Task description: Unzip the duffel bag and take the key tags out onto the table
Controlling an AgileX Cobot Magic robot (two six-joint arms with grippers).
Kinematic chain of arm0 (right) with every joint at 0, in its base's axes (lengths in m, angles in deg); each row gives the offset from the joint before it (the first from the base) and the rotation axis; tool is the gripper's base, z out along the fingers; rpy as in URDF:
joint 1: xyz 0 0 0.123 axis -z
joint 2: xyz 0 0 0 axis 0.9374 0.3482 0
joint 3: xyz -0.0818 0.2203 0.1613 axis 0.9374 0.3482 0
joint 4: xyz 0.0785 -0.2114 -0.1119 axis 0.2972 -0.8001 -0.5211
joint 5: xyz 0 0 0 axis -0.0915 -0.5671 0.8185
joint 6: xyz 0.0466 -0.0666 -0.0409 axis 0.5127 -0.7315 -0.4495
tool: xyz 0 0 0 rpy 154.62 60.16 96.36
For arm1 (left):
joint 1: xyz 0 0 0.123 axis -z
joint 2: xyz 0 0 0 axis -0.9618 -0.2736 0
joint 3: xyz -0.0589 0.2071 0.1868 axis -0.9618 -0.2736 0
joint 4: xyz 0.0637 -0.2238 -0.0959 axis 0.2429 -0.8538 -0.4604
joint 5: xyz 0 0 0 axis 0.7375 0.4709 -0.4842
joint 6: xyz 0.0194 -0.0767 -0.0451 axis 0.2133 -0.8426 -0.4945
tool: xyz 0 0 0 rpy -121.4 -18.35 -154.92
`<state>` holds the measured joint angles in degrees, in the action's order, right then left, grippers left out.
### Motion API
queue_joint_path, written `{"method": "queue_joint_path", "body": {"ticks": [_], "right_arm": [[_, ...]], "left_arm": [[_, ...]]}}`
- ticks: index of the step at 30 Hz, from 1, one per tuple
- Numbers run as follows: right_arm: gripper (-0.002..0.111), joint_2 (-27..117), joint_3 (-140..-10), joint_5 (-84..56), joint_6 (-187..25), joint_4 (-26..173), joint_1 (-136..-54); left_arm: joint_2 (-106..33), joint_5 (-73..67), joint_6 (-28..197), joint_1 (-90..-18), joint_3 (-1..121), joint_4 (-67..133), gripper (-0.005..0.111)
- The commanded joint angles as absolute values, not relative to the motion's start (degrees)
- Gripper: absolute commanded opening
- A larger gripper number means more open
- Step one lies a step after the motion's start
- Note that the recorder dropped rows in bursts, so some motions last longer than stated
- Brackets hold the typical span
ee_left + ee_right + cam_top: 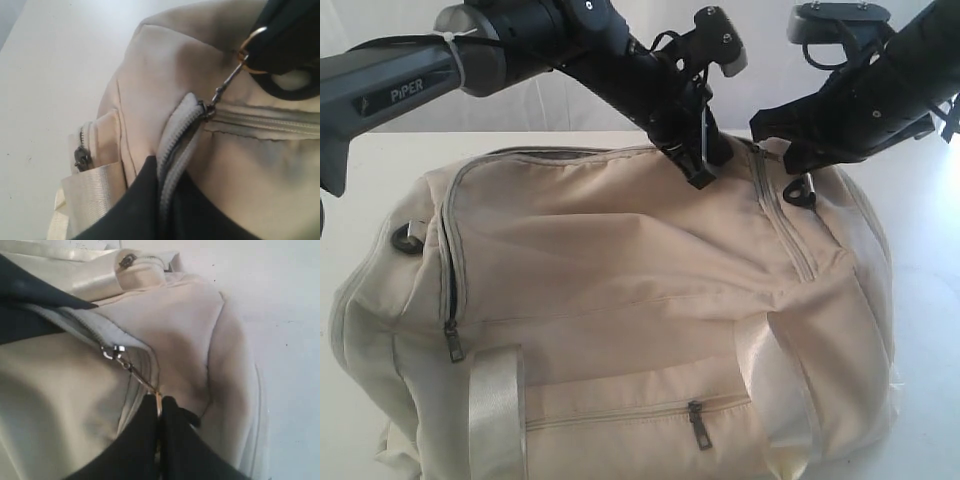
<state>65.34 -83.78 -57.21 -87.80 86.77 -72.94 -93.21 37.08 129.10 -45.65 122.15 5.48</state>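
- Bag (620,280): lies on the table (925,260) under both grippers; soft, so it may lift or drag if the left gripper's (167,175) pinch on the zip edge slips.
- Zip (265,120): partly open; cloth bunched beside the left gripper could jam the slider (206,111).
- Pull (135,372): ring (158,398) nipped in the right gripper's (159,409) closed tips; thin metal may slide out.
- Tags: unseen, likely inside.

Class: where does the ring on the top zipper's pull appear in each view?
Exterior view: upper right, at the right gripper's tips.
Left wrist view: pull ring, upper right, on a short chain.
Right wrist view: lower middle, pinched.
Shared landmark: the right hand gripping it.
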Motion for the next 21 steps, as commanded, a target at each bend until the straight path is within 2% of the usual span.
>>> {"method": "queue_joint_path", "body": {"ticks": [1, 4, 6, 15, 21], "right_arm": [[0.000, 64.7, -83.2, -55.0, -87.4, 85.7, -72.4], [0.000, 64.9, -83.3, -52.9, -87.8, 87.1, -72.4], [0.000, 64.8, -83.3, -51.6, -87.8, 87.1, -72.4], [0.000, 65.1, -83.6, -47.0, -87.8, 87.0, -72.4], [0.000, 69.7, -88.0, -51.3, -87.9, 87.0, -72.4]], "left_arm": [[-92.2, 40.8, 128.8, -46.3, 122.6, 6.1, 0.018], [-92.2, 41.9, 128.8, -46.3, 122.6, 6.1, 0.040], [-92.2, 42.0, 128.3, -46.3, 122.6, 5.7, 0.049], [-90.1, 41.3, 130.0, -46.3, 122.6, 0.6, 0.045], [-88.8, 42.1, 131.6, -46.3, 122.6, 0.1, 0.044]]}}
